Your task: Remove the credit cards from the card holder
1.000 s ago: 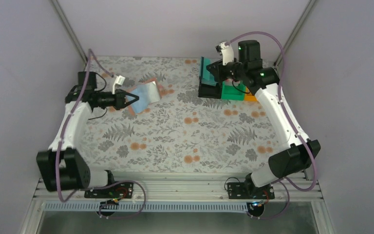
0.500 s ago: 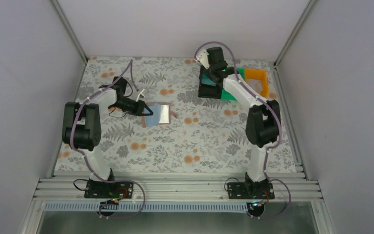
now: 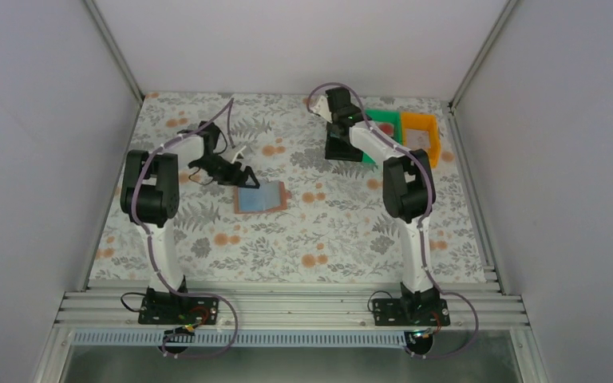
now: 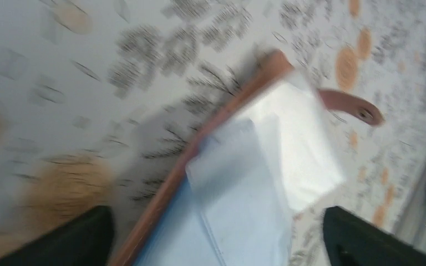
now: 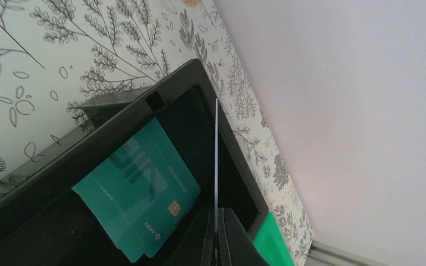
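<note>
Top view, holder: the holder (image 3: pixel 261 196) lies open on the worktop (image 3: pixel 327 231), blue side up, just ahead of the left claw (image 3: pixel 240 172).
Top view, right arm: the right claw (image 3: pixel 340 137) hangs over the black bin (image 3: pixel 343 152), well apart from the holder. Its grip cannot be read from here.
Left wrist, claw: released, with one finger at each lower corner and the holder between and ahead of them.
Left wrist, slots: a whitish card (image 4: pixel 291 138) seems to poke from the blue lining, though in this blur it may be only a pocket flap.
Left wrist, handling: the holder looks soft and light and would likely slide or fold if tugged. Pin its tan rim nearest the claw and draw a card by its exposed edge.
Right wrist, claw: clenched on a thin card (image 5: pixel 216 160), seen edge-on and upright over the bin.
Right wrist, bin: a teal card (image 5: pixel 138 199) lies flat inside, below and left of the claw.
Right wrist, handling: the cards look stiff, slick and thin. Pinch one across its faces, as a card lying flat is hard to lift.
Views compared: only the top view shows how far apart the arms are, and only the wrist views show the grip, the slots and the teal card.
</note>
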{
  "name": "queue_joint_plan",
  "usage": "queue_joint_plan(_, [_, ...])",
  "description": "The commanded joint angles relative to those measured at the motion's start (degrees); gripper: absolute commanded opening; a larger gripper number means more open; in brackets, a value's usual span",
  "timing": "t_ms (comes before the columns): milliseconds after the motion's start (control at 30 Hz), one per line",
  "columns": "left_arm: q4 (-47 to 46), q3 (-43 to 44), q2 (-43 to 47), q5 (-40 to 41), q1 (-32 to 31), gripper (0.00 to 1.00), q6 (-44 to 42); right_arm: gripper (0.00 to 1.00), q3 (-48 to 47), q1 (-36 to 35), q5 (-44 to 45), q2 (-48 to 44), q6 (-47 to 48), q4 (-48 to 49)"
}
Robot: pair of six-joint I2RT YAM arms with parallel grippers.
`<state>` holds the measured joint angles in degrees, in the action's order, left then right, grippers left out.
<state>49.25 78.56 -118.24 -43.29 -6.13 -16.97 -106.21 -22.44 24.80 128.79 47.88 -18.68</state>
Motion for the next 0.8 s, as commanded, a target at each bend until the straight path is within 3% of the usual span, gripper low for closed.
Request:
queue_joint_plan(0, [-3.40, 3.02, 2.89, 12.17, 0.23, 1.00, -1.38, 0.04, -3.05, 0.20, 2.87, 2.26, 1.33, 1.27])
queue_joint_plan(300, [-0.87, 6.22, 11.72, 11.23, 1.30, 1.00, -4.22, 0.04, -4.37, 0.29, 5.72, 7.06, 6.46, 4.50])
queue_joint_plan(433, [-0.18, 5.61, 13.80, 12.00, 1.42, 1.00, -4.97, 0.12, -3.78, 0.46, 6.10, 7.68, 7.58, 5.26])
queue_joint_plan(500, [0.50, 6.15, 14.41, 12.58, 1.76, 1.00, -5.27, 0.20, -3.25, 0.51, 6.16, 7.45, 8.03, 5.36])
queue_joint_plan(633, [1.34, 7.13, 15.51, 11.67, 3.16, 1.00, -5.61, 0.52, -1.41, 0.64, 5.33, 5.57, 8.83, 5.76])
queue_joint_plan(767, [2.36, 7.66, 15.76, 10.79, 4.59, 1.00, -6.18, 0.61, -1.07, 0.64, 4.42, 4.13, 8.33, 4.46])
